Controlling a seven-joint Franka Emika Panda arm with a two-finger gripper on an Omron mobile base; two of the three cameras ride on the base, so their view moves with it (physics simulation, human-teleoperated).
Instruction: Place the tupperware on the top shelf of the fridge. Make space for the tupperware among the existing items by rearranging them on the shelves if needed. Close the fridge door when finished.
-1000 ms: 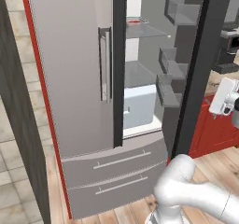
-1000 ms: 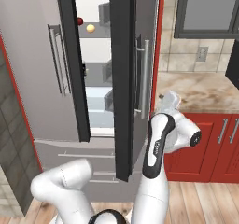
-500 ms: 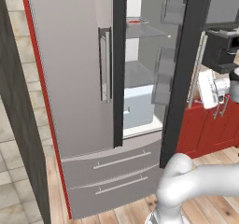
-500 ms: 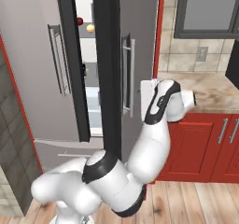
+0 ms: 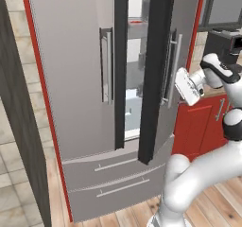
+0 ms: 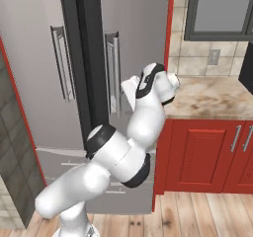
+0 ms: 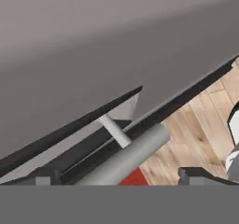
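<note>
Left base view: wide-open, empty claw just beside the fridge door's right handle.

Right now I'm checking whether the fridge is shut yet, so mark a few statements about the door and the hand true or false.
1. The fridge right door is fully shut. False: a gap remains beside its dark edge.
2. The hand is against the outside of the right door, near its bar handle. True.
3. The hand grips the tupperware. False: it is open and holds nothing.
4. Red cabinets under a stone counter stand right of the fridge. True.
5. The two drawers below stand pulled out. False: both are shut.
</note>
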